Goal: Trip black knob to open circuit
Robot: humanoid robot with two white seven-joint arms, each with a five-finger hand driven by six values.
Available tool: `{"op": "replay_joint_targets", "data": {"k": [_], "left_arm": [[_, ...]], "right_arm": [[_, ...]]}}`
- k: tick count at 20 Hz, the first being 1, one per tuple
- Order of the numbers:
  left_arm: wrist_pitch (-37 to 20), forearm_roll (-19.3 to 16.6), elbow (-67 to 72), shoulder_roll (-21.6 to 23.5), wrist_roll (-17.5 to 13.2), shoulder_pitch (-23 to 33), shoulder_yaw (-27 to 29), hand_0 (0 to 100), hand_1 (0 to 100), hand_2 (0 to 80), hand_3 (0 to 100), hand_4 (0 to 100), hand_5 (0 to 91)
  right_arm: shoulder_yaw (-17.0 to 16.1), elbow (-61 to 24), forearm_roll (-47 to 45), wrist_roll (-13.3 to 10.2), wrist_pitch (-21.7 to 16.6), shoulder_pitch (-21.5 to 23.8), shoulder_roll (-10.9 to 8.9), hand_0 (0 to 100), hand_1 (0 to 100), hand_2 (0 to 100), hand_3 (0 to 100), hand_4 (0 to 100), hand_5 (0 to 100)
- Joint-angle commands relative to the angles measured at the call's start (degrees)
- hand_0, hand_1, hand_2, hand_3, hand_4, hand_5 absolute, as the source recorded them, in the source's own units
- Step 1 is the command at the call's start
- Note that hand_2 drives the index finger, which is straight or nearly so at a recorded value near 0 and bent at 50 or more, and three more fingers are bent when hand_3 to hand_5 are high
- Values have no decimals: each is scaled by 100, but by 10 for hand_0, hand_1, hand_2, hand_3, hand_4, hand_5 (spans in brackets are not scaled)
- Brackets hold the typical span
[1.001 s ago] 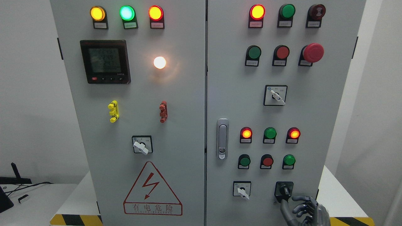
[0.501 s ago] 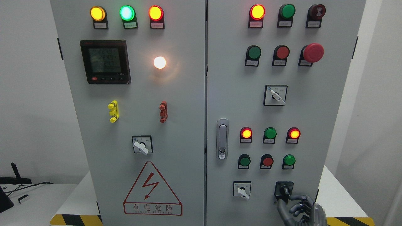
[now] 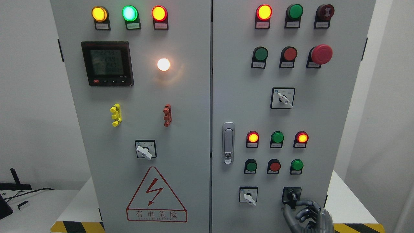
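Observation:
The black knob (image 3: 292, 195) sits in a black square plate at the lower right of the grey cabinet's right door (image 3: 239, 97). Its short handle points roughly upward. My right hand (image 3: 292, 207), dark metallic, comes up from the bottom edge just below the knob. The thumb is out to the left and the index finger (image 3: 302, 203) reaches toward the plate's lower edge. The other fingers are loosely curled and nothing is held between them. Whether the index tip touches the knob is unclear. No left arm shows.
To the knob's left is a white selector switch (image 3: 248, 196), and above it a row of round buttons (image 3: 274, 166) and lit lamps (image 3: 277, 137). The door latch (image 3: 228, 143) stands at the door's left edge. The cabinet rests on a white table with hazard-striped edging (image 3: 357, 227).
My right hand has crept slightly left, bringing the index finger and thumb closer under the black knob. The knob's handle has not visibly turned.

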Motion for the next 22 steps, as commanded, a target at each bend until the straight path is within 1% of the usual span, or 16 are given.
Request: {"op": "replay_joint_targets", "data": {"k": [1, 16, 22], "left_arm": [[3, -176, 6, -5, -1, 0, 0, 120, 389, 0, 0, 0, 0], [3, -176, -3, 3, -1, 0, 0, 120, 389, 0, 0, 0, 0], [3, -176, -3, 3, -1, 0, 0, 120, 389, 0, 0, 0, 0]], "right_arm": [[-141, 10, -1, 11, -8, -18, 23, 267, 694, 528, 804, 828, 950], [-79, 115, -1, 11, -8, -62, 41, 278, 688, 527, 807, 830, 951], [-70, 212, -10, 11, -8, -194, 85, 283, 688, 526, 809, 832, 951]]}}
